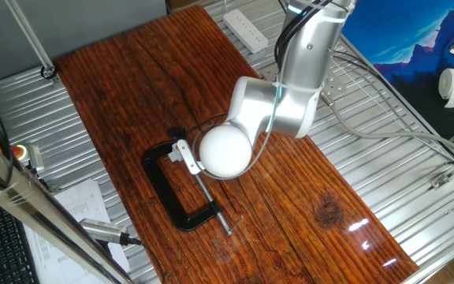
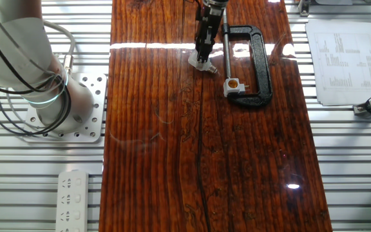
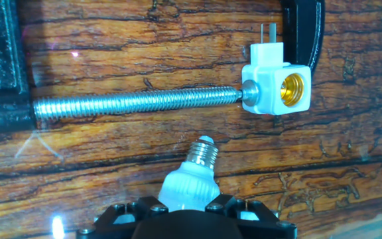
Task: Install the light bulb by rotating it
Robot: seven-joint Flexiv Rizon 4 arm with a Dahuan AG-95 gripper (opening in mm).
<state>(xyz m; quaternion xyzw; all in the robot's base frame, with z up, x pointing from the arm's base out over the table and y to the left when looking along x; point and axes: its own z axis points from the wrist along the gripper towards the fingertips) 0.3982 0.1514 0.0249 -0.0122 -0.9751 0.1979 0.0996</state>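
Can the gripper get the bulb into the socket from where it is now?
Probably yes: nothing lies between the light bulb in the gripper and the socket; its opening faces up, so the bulb needs re-aiming.

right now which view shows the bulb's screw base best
The hand view: the light bulb fills the foreground, silvery threads pointing up at the table. The other fixed view shows only a small pale shape under the gripper. The remaining fixed view hides it behind the arm.
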